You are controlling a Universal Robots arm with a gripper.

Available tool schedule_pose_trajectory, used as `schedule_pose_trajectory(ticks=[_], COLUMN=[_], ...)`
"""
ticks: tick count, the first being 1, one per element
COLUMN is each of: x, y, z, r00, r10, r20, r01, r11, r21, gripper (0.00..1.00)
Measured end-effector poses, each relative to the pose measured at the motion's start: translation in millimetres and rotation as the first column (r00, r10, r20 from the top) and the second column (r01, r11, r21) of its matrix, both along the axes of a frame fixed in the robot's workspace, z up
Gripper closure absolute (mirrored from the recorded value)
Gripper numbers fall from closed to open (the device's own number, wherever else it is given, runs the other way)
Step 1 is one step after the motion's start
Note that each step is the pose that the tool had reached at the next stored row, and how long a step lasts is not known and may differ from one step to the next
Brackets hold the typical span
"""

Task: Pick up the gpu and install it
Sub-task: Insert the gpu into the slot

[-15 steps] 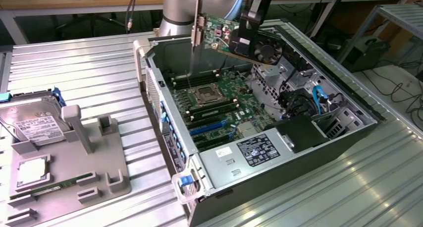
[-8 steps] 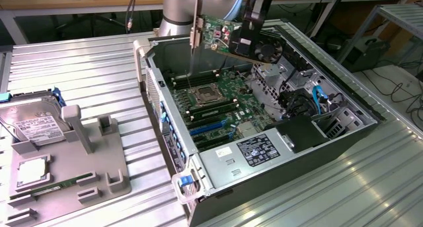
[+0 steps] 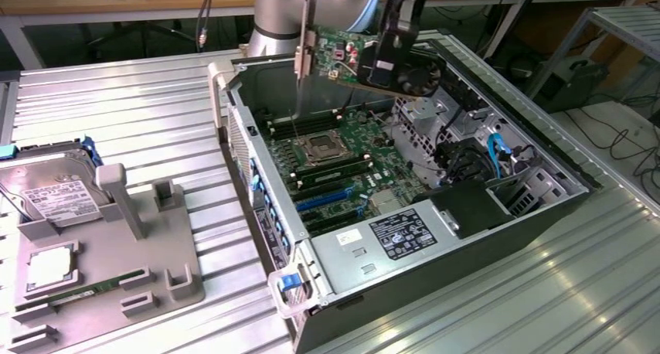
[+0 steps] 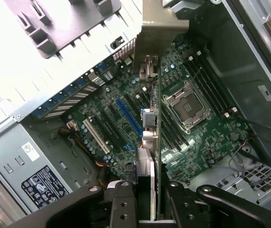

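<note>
The gripper, partly closed, clamps the gpu by its upper edge. The card hangs upright in the air over the open computer case, its silver bracket facing the case's rear wall. Beneath it lie the blue slot and the motherboard, neither of them touched. Doing this step well likely means keeping the card vertical, its lower edge parallel with the slot, and clear of the case rim and the processor socket. Farther off on the desk, a gray holder carries a hard drive.
</note>
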State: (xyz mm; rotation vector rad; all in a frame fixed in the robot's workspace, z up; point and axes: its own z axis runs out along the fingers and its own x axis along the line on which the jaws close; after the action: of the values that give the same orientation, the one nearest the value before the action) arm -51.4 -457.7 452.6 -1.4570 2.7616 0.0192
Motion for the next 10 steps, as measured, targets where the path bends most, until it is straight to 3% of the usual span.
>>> schedule_pose_trajectory(ticks=[10], x=[0.0], y=[0.0], z=[0.0], r00=[0.9926], r10=[0.121], r20=[0.0000], r01=[-0.121], r11=[0.9926], r21=[-0.0001], gripper=[0.72])
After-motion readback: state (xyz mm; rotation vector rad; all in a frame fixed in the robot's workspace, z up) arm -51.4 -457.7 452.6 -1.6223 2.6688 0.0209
